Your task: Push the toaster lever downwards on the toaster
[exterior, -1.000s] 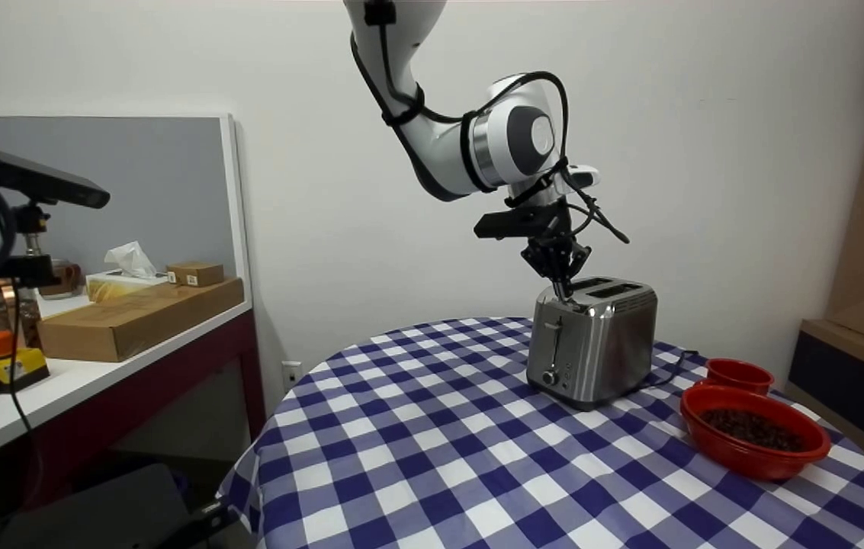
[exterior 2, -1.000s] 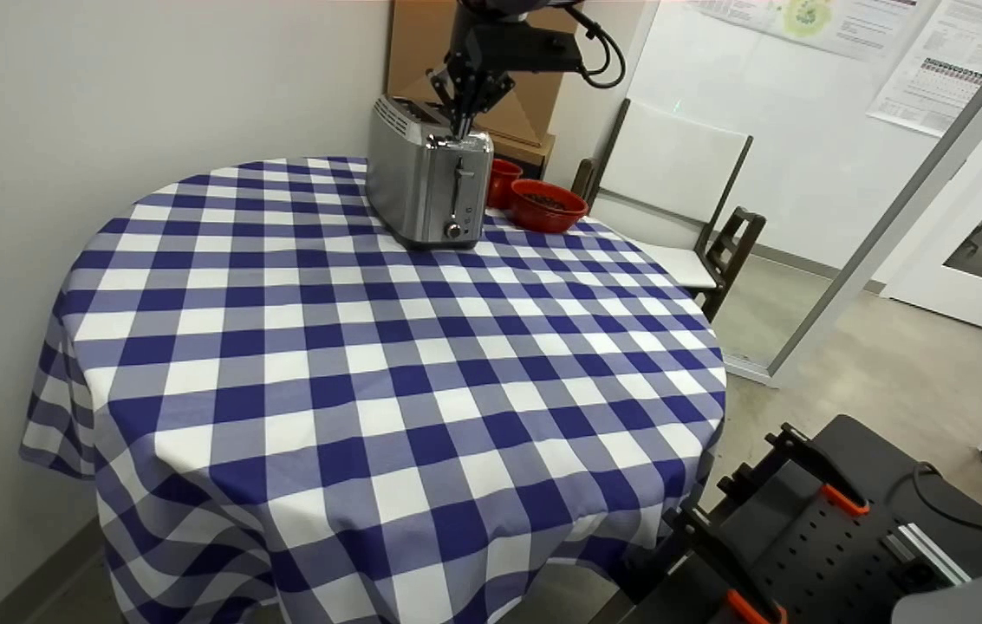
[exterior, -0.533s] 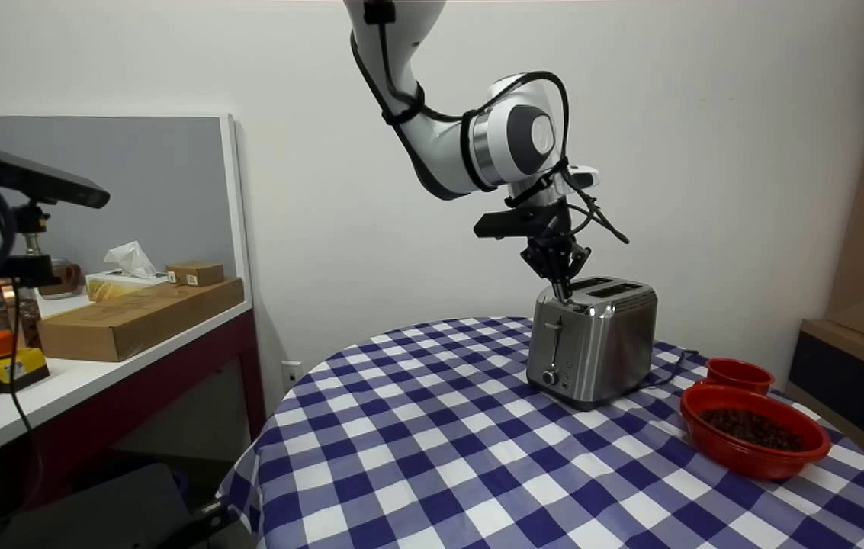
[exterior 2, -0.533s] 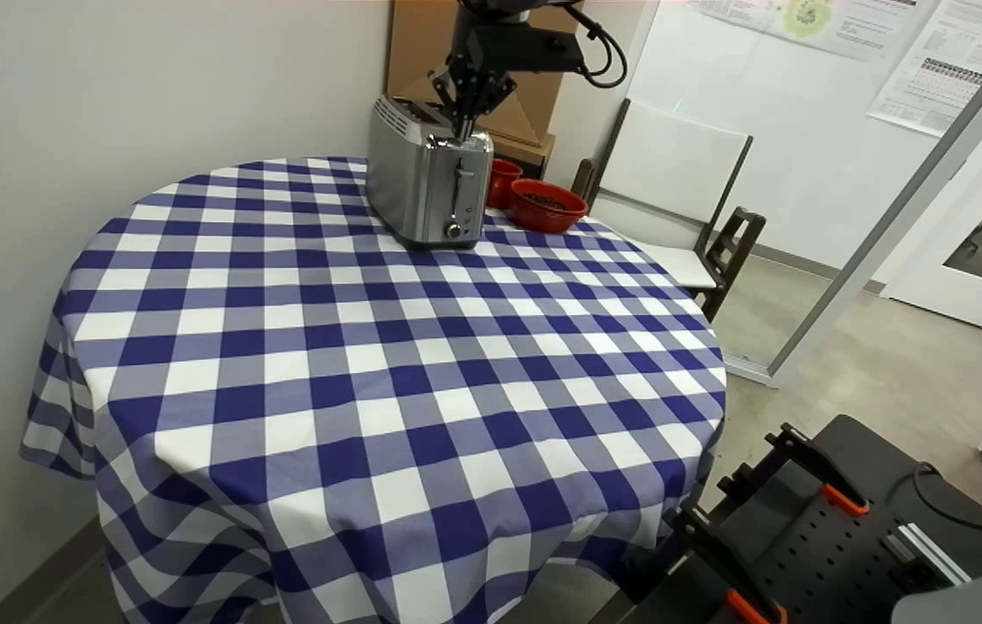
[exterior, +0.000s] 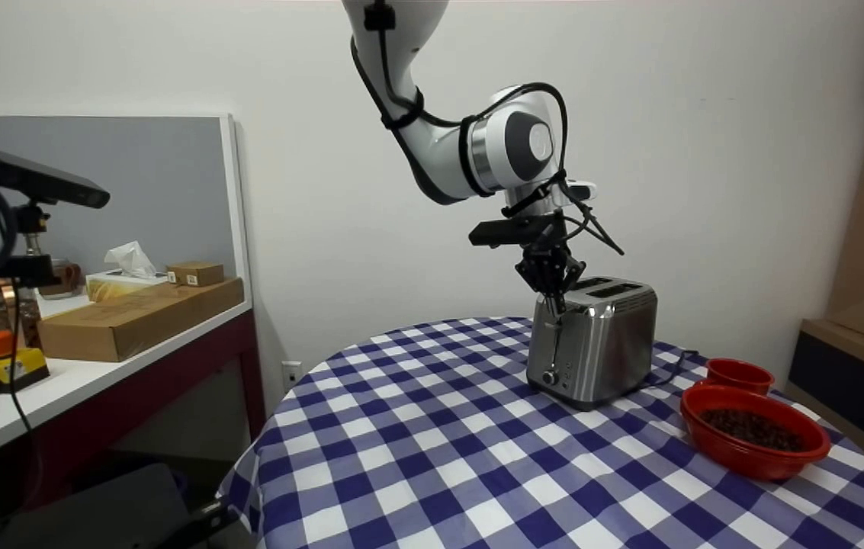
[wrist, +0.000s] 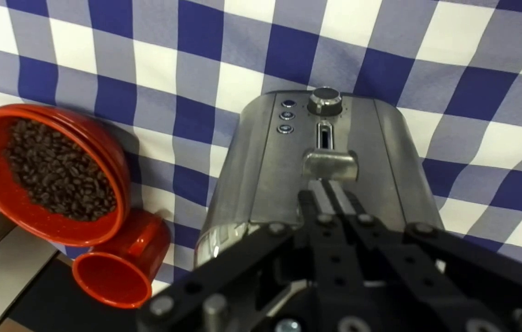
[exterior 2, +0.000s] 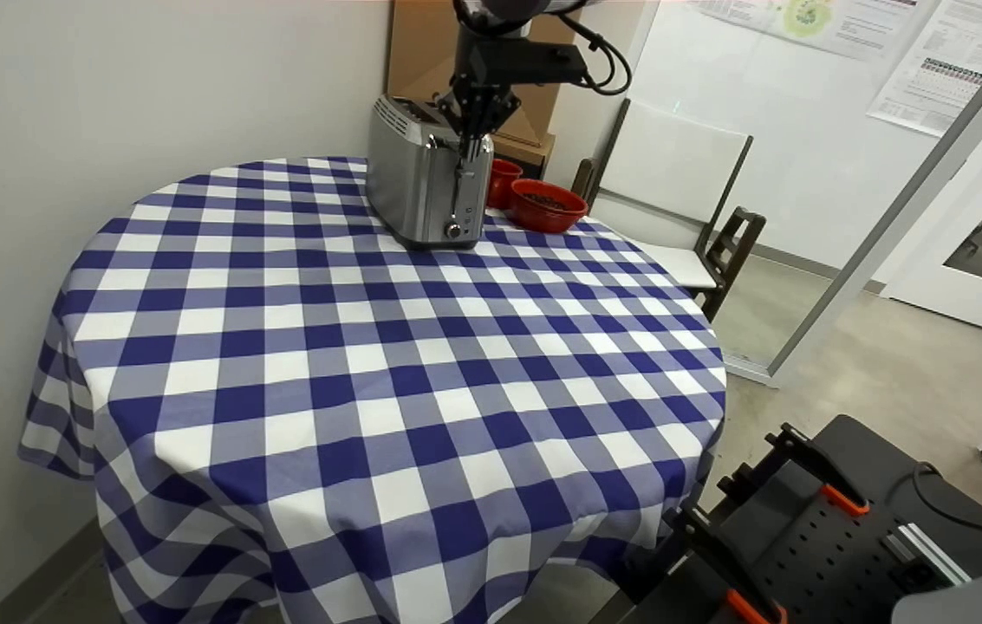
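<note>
The silver toaster (exterior: 615, 351) stands upright on the checkered table; it also shows in an exterior view (exterior 2: 408, 178) and in the wrist view (wrist: 277, 184). Its lever (wrist: 331, 166) is a metal tab near the top of the slot on its end face, above the round knob (wrist: 325, 101). My gripper (wrist: 327, 183) points down with its fingers together and nothing between them. The fingertips are at the lever's upper edge, in front of the end face; I cannot tell whether they touch it. The gripper shows in both exterior views (exterior: 556, 311) (exterior 2: 470, 156).
A red bowl (exterior: 744, 461) of dark beans and a red mug (exterior: 740, 370) stand beside the toaster. The toaster's cord (exterior: 668, 375) lies behind it. A wall is behind the table (exterior 2: 334, 364), and a chair (exterior 2: 673, 173) stands past its far side.
The gripper was over the toaster's top edge. In the last half second it has moved outward off the edge and down to the lever. The toaster has not visibly moved.
</note>
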`<action>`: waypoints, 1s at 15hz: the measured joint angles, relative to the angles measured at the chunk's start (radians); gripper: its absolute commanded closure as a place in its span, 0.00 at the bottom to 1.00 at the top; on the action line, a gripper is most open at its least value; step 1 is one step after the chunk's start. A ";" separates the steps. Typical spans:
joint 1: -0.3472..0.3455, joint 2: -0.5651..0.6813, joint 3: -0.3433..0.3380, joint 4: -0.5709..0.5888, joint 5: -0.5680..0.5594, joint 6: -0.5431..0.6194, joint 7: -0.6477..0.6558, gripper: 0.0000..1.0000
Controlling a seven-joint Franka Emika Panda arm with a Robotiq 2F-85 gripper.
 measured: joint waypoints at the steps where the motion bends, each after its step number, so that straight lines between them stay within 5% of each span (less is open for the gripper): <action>1: 0.000 0.006 0.000 0.000 0.000 0.002 0.000 1.00; 15: 0.005 0.109 -0.009 -0.005 0.000 0.102 0.009 1.00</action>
